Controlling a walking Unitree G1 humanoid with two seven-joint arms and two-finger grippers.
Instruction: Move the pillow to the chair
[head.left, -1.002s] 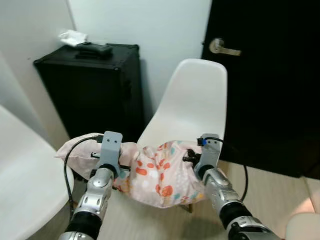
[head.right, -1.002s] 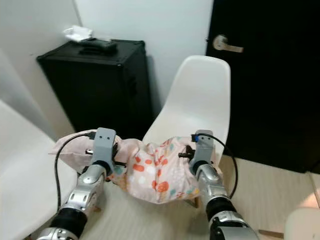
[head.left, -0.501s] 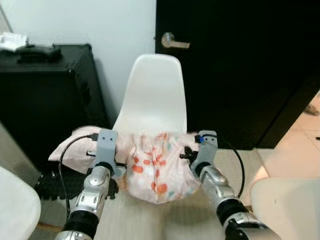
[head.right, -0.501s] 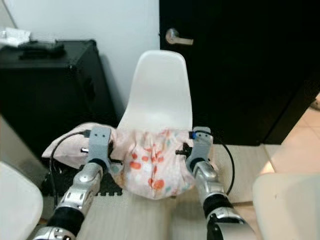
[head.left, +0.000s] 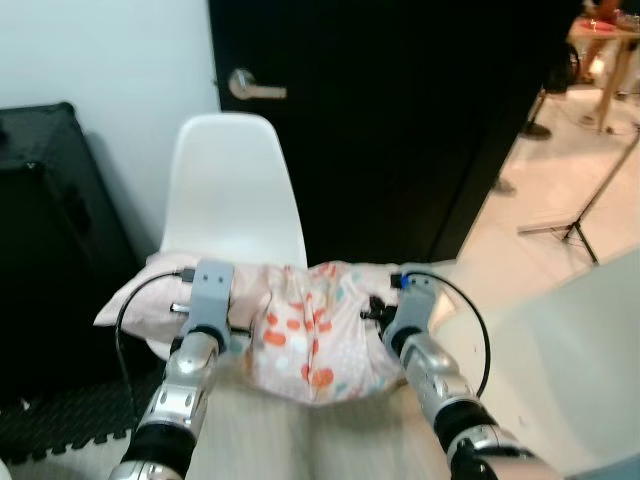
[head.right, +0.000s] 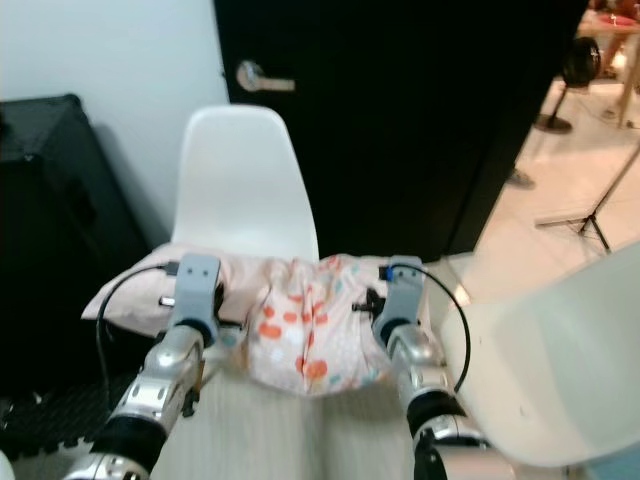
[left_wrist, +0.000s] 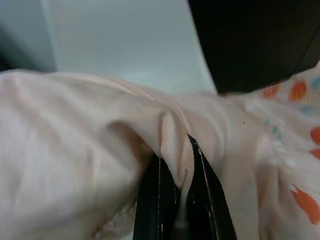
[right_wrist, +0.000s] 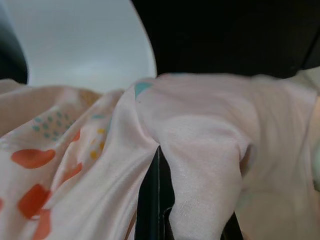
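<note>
Left eye view: a pale pink fabric pillow with orange and teal spots (head.left: 310, 335) hangs between both arms, sagging in the middle, in front of a white moulded plastic chair (head.left: 232, 190). Left hand (left_wrist: 177, 200) is clamped on a fold of the pillow's fabric, fingers (left_wrist: 152, 200) closed around it. Right hand (right_wrist: 165, 210) likewise grips a bunched fold. A black door with a metal lever handle (head.left: 250, 85) stands behind the chair. Pillow's left end overlaps the chair seat; contact cannot be determined.

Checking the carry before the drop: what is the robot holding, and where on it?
The pillow, by pinched folds of its cover: left tool near its left end, right tool near its right.
</note>
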